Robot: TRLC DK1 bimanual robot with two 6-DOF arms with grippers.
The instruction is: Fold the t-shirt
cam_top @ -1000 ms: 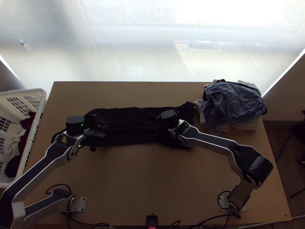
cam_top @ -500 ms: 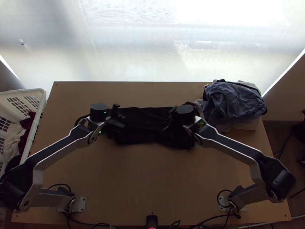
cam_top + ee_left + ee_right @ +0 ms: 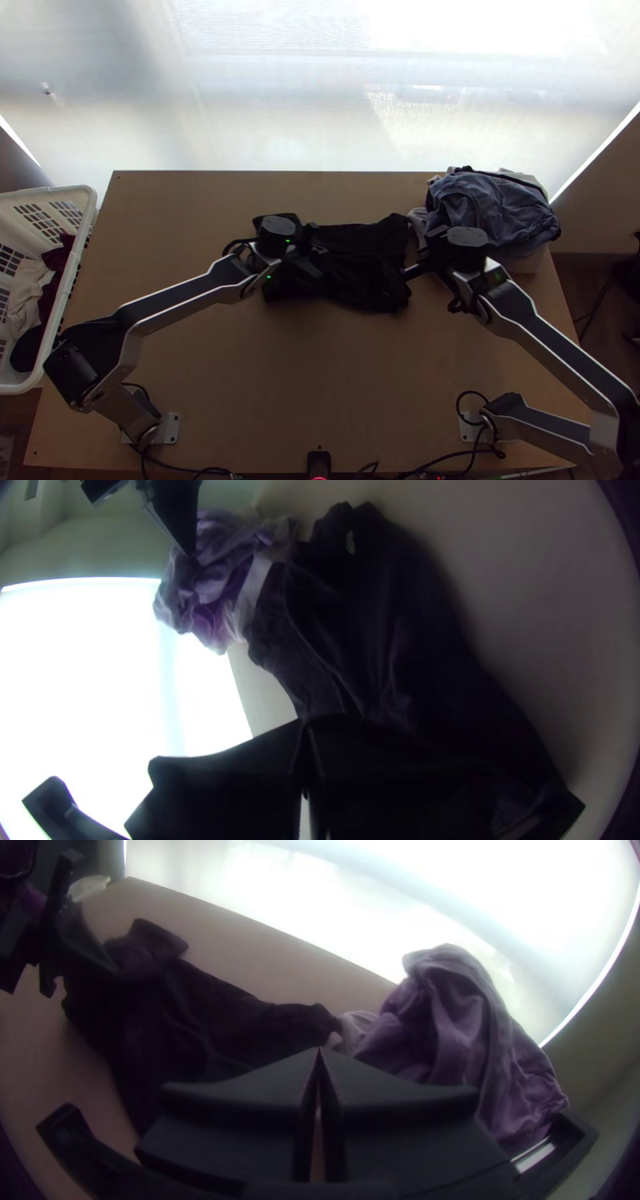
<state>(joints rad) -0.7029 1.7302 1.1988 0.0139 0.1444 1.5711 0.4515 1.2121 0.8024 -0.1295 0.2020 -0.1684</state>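
Top view, upper right of the frame: a rumpled pile of clothes [image 3: 492, 210], blue-grey fabric uppermost, paler cloth showing beneath, resting on the desk [image 3: 320, 384], surface light wood. Left edge of the frame: a white slotted plastic basket [image 3: 60, 192], containing a cream cloth [image 3: 26, 290], a dark red cloth [image 3: 57, 256] and a black cloth [image 3: 26, 349]. Top of the frame: a bright, translucent window covering [image 3: 264, 96]. Bottom centre: a small black device [image 3: 318, 461], red light noted. Right side: a plain wall [image 3: 600, 200] above dark flooring [image 3: 588, 292].
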